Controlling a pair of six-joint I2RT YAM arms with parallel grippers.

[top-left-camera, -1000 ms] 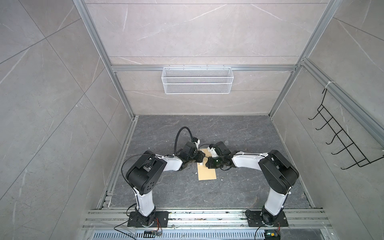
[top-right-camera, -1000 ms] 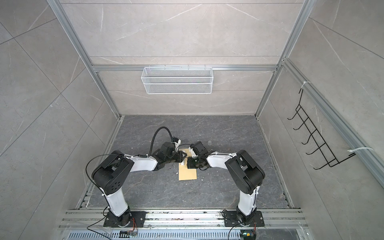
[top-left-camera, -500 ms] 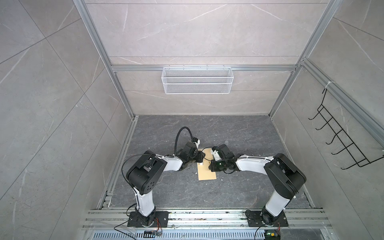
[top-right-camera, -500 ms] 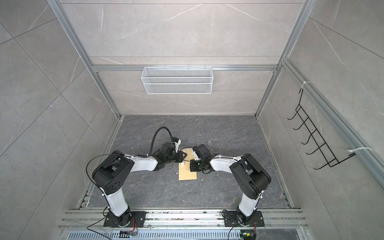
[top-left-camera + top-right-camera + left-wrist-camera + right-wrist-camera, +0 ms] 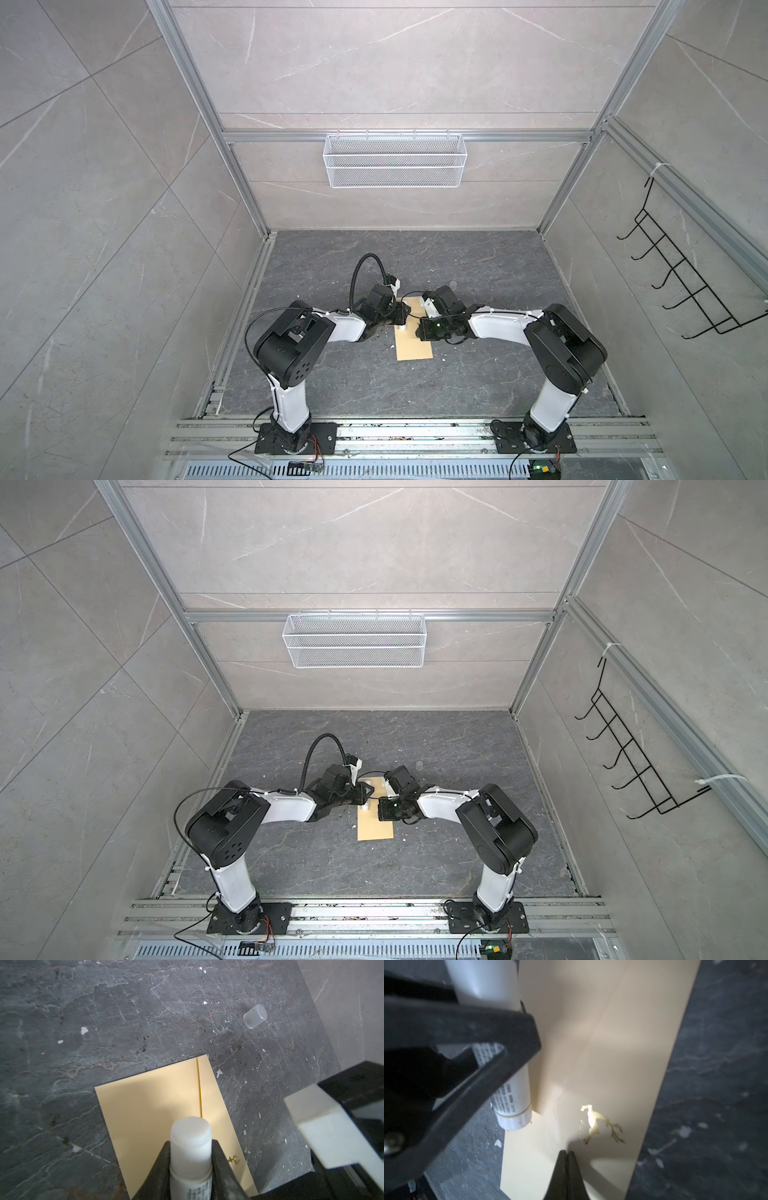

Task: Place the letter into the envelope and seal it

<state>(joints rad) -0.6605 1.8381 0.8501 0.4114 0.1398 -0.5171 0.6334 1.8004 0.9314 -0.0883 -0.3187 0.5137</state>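
- Left gripper (image 5: pixel 191 1148) is part-closed, clamped round an uncapped white glue stick (image 5: pixel 190 1132) above the envelope (image 5: pixel 158 1105).
- The envelope lies flat on the stone floor (image 5: pixel 83 1012); whether the letter is inside, I cannot tell.
- Right gripper (image 5: pixel 566 1154) is pinched tight, empty, over the envelope.
- Clear cap (image 5: pixel 255 1016) lies well apart.

Cell contents by count: one yellow-tan paper envelope (image 5: pixel 413 349), one white cylindrical plastic glue stick (image 5: pixel 190 1147), one small translucent plastic cap (image 5: pixel 255 1016), two black-and-white robot arms (image 5: pixel 332 328) (image 5: pixel 503 324), one white wire-mesh wall basket (image 5: pixel 394 166), one black wire hook rack (image 5: pixel 685 282).
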